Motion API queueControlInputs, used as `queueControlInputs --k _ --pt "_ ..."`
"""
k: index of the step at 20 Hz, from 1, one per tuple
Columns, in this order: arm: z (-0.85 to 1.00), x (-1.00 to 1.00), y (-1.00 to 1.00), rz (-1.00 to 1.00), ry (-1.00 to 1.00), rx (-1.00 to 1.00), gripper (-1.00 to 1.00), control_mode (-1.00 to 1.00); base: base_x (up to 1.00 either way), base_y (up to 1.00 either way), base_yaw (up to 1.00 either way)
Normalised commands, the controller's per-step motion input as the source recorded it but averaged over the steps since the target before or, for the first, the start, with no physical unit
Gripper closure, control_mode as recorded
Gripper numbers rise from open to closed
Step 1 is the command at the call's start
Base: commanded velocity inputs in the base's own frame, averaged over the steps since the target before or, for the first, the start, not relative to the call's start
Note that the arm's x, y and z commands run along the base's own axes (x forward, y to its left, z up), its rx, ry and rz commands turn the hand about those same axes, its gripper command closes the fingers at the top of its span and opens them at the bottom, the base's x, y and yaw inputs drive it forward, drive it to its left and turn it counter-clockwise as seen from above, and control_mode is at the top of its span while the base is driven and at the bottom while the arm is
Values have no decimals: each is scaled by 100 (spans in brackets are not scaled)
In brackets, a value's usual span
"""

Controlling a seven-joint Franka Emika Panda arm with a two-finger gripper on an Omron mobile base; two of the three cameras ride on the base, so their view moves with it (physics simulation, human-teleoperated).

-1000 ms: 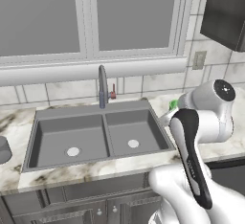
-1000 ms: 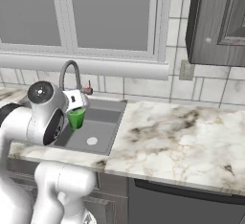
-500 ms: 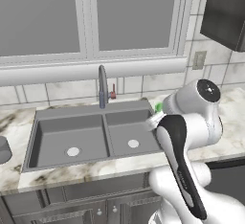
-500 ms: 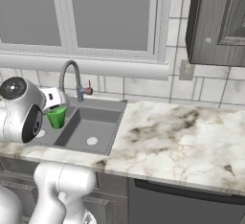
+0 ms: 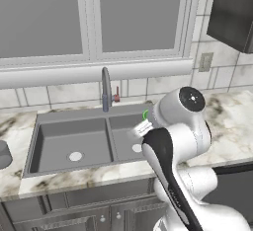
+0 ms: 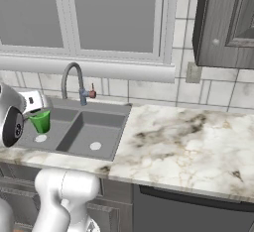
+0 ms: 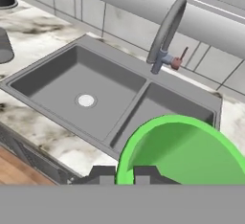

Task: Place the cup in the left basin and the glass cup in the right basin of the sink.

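Left base view: the cup (image 5: 146,114) shows as a green sliver behind the arm's wrist, above the right basin (image 5: 129,138) of the sink (image 5: 44,117); the left basin (image 5: 73,143) holds nothing but its light drain; the glass cup (image 5: 4,154) stands on the counter at the far left, well apart from the sink.

Right base view: the gripper (image 6: 35,114) is pinching the green cup at its rim, upright, hanging over the sink (which bowl lies under it I cannot tell from here).

Hand view: the cup's open mouth fills the lower right, nothing inside it; both basins are bare apart from drains; the faucet (image 7: 165,34) rises behind the divider.

Handling: the cup looks light, stiff and smooth (so possibly slippery); a rim-wall pinch like this one probably suits it.

Glass cup handling: wider and likely fragile; best taken by the wall near the rim.
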Motion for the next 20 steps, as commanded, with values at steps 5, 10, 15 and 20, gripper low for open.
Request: queueControlInputs --k 5,10,15,20 --pt "-1 -1 50 0 0 0 100 -100 0 0 0" --pt "-2 8 52 4 0 4 100 -100 0 0 0" --pt "-2 7 51 6 1 5 100 -100 0 0 0" --pt "-7 20 48 9 1 4 100 -100 0 0 0"
